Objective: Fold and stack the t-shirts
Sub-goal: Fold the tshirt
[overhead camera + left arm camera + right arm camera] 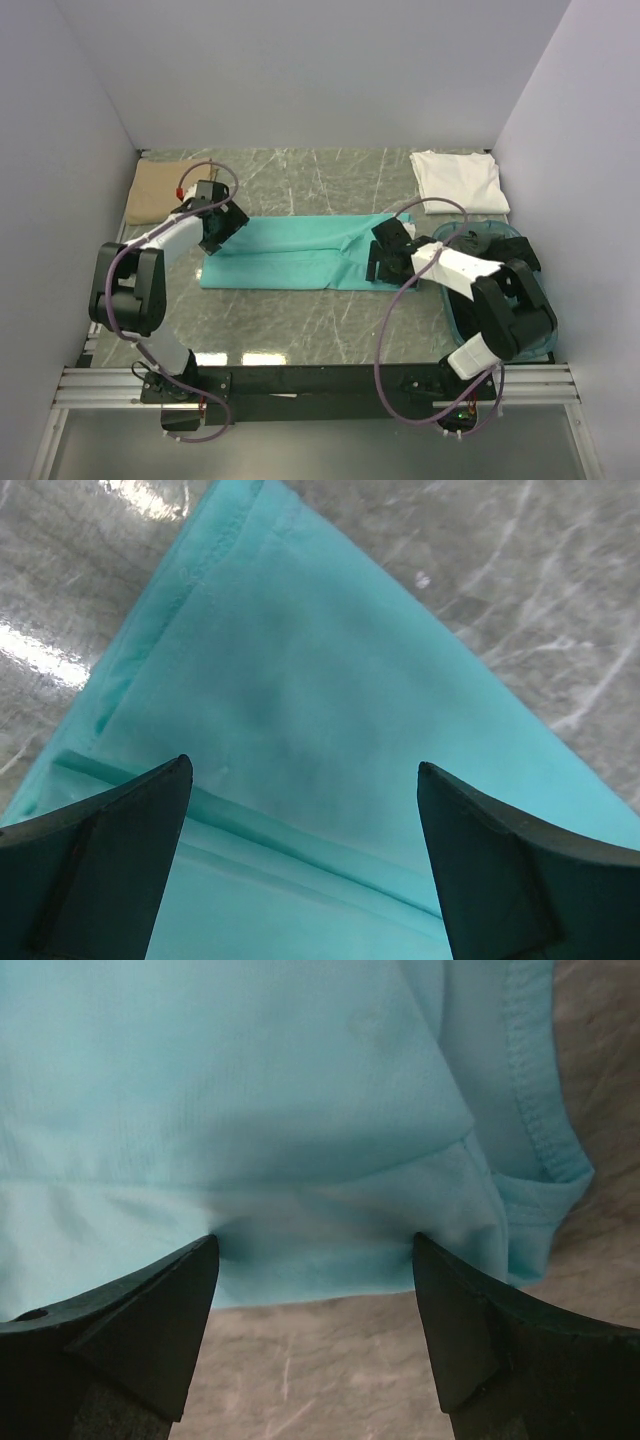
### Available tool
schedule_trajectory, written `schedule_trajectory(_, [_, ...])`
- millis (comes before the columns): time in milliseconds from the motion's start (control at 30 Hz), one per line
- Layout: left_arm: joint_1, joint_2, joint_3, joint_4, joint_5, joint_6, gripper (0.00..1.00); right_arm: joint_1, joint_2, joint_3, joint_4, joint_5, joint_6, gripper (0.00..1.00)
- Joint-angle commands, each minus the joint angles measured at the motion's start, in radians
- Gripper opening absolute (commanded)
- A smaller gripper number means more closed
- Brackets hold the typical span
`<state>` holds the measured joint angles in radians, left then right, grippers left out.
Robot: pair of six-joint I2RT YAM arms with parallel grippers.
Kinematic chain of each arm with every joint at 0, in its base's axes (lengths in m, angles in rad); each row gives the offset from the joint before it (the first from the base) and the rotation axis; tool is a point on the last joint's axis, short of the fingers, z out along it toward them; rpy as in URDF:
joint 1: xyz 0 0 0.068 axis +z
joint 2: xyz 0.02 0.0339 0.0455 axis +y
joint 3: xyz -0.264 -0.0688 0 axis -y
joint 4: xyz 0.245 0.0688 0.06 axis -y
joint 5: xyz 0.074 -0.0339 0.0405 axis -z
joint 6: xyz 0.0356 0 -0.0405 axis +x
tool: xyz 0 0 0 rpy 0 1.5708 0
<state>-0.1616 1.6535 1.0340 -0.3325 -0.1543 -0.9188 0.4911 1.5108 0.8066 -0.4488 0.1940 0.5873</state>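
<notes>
The teal t-shirt [290, 256] lies flat at the middle of the tabletop [300, 335], folded into a long band that runs left to right. It is a soft, smooth knit. The left wrist view shows a stitched hem along one edge, and the right wrist view shows a ribbed, stitched edge at the band's right end. A few shallow creases cross it near the right end.

The left claw [305, 780] hangs over the band's left end, its dark wedge-shaped fingers spread as wide as they go with nothing between them. Teal cloth shows below, with tabletop beyond its edges. The right claw [315, 1250] sits at the right end, also spread wide and gripping nothing, its tips over the shirt's edge where cloth meets stone pattern.

A tan t-shirt [158, 190] lies in the far left corner, soft and slightly rumpled. A white t-shirt [458, 180] is folded into a neat rectangle at the far right. Nearer on the right is a rigid, translucent blue-green tub [495, 232], largely covered by the right arm.

The tabletop is glossy grey-green with pale marble veining and bright glare patches. Plain pale walls [300, 70] enclose it on three sides, and a ribbed metal rail [320, 385] runs along the near edge.
</notes>
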Motion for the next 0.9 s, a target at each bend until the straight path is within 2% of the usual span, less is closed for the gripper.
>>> schedule_trajectory(0, [-0.006, 0.029, 0.031, 0.013, 0.002, 0.047, 0.99, -0.055, 0.052, 0.074, 0.013, 0.015, 0.003, 0.85])
schedule_trajectory(233, [-0.03, 0.023, -0.081, -0.022, 0.059, 0.023, 0.99, -0.112, 0.253, 0.267, -0.043, -0.002, -0.08, 0.85])
schedule_trajectory(300, [-0.045, -0.024, -0.153, -0.043, 0.027, 0.003, 0.99, -0.128, 0.311, 0.337, -0.05, -0.021, -0.101, 0.85])
schedule_trajectory(400, [-0.088, -0.114, -0.28, -0.037, 0.054, -0.038, 0.99, -0.14, 0.379, 0.456, -0.082, -0.03, -0.145, 0.85])
schedule_trajectory(500, [-0.186, -0.207, -0.408, -0.02, 0.125, -0.126, 0.99, -0.14, 0.48, 0.6, -0.125, -0.072, -0.21, 0.85])
schedule_trajectory(633, [-0.312, -0.326, -0.509, -0.094, 0.165, -0.283, 0.99, -0.141, 0.623, 0.781, -0.16, -0.114, -0.296, 0.85])
schedule_trajectory(767, [-0.426, -0.477, -0.594, -0.079, 0.246, -0.362, 0.99, -0.131, 0.776, 1.102, -0.27, -0.148, -0.401, 0.84])
schedule_trajectory(833, [-0.47, -0.503, -0.6, -0.071, 0.24, -0.406, 0.99, -0.125, 0.87, 1.212, -0.303, -0.175, -0.432, 0.84])
schedule_trajectory(867, [-0.507, -0.515, -0.604, -0.068, 0.224, -0.422, 0.99, -0.117, 0.899, 1.32, -0.33, -0.191, -0.463, 0.84])
